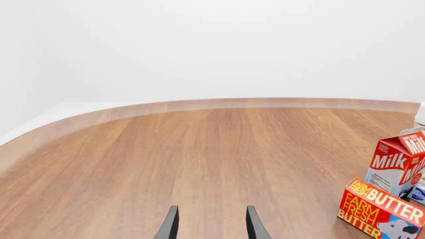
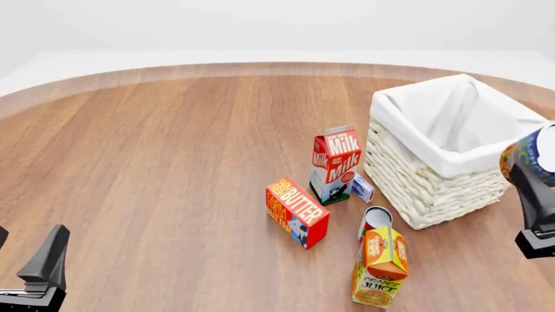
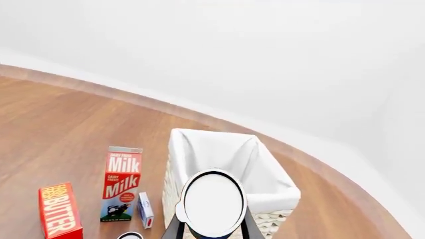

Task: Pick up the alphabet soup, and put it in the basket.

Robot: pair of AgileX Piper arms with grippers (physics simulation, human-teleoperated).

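Observation:
My right gripper (image 2: pixel 529 173) is shut on the alphabet soup (image 2: pixel 531 155), a small can with a blue and yellow-green label. It holds the can in the air at the right side of the basket (image 2: pixel 433 179), above rim height. In the right wrist view the can's whitish top (image 3: pixel 214 204) sits between the fingers (image 3: pixel 174 230), with the basket (image 3: pixel 199 144) just beyond it. My left gripper (image 2: pixel 28 246) is open and empty, low at the near left. Its fingers (image 1: pixel 170 225) show over bare wood.
A milk carton (image 2: pixel 336 162), a small blue-white box (image 2: pixel 362 188), a butter box (image 2: pixel 297 211), a red-labelled can (image 2: pixel 375 221) and an orange juice carton (image 2: pixel 381 266) stand left of and in front of the basket. Milk (image 1: pixel 398 162) and butter (image 1: pixel 381 209) show in the left wrist view.

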